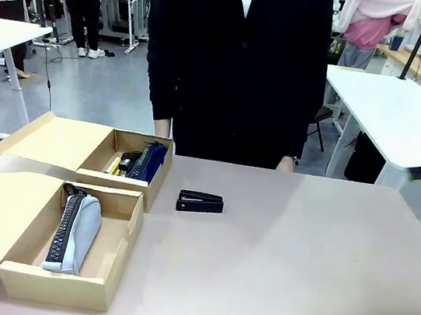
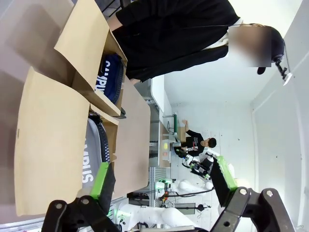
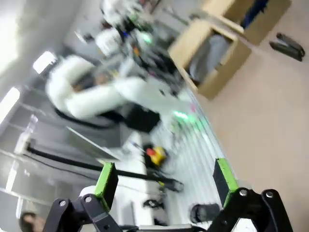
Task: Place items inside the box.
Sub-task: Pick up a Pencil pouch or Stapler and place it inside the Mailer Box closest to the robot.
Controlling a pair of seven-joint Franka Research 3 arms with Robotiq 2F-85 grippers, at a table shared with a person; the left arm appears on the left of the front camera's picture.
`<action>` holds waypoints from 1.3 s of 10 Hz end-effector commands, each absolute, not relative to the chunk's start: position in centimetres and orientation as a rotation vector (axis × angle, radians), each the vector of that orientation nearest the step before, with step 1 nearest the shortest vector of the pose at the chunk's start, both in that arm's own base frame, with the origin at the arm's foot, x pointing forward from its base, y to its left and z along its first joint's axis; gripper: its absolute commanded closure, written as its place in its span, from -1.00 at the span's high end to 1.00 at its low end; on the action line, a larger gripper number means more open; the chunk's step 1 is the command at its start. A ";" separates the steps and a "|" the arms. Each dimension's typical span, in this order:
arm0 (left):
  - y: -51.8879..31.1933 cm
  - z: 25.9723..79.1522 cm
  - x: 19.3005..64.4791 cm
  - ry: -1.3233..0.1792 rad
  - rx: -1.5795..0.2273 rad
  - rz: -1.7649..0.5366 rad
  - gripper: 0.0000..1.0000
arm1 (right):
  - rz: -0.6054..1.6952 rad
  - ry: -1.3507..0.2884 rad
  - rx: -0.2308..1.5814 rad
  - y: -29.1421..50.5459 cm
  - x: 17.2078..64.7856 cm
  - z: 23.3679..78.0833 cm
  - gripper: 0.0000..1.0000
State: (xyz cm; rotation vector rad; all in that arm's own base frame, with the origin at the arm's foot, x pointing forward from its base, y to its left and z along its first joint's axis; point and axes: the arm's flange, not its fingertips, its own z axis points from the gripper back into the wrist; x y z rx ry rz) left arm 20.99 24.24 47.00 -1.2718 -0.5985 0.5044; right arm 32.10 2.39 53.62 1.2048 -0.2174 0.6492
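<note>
Stapler (image 1: 200, 202), black and shut flat, lies on the bare worktop (image 1: 296, 271), just right of the far box (image 1: 156, 185) and not touching it. It is the one item outside a box. The far box holds a navy pencil case (image 1: 149, 161) along its right wall, with something yellow and something dark beside it, both too small to name. The near box (image 1: 55, 286) holds a grey pencil case (image 1: 74, 232) lying lengthwise. A person (image 1: 235, 67) in black stands at the far edge, hands low behind the worktop rim.

The left tool (image 2: 161, 166) is released, its green-padded fingers spread with nothing between them; it looks sideways over the two boxes at the left. The right tool (image 3: 165, 171) is likewise released and empty, held high off the right side, well apart from the stapler.

Judged from this, the packing is nearly done, and the step in hand is fetching the stapler. The next move calls for one tool to come down over it, fingers spanning its narrow width, then carry it left into a box with free floor; the near box looks the roomier.
</note>
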 end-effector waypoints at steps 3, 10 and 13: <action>24.3 47.2 21.0 -0.622 -1.287 0.487 1.00 | 0.959 -0.218 0.207 9.4 36.3 51.5 1.00; 24.3 47.2 21.0 -0.622 -1.287 0.487 1.00 | 1.220 -0.446 0.312 15.7 40.8 51.9 1.00; 24.3 47.2 21.0 -0.622 -1.287 0.487 1.00 | 1.222 -0.526 0.483 12.4 40.3 53.1 1.00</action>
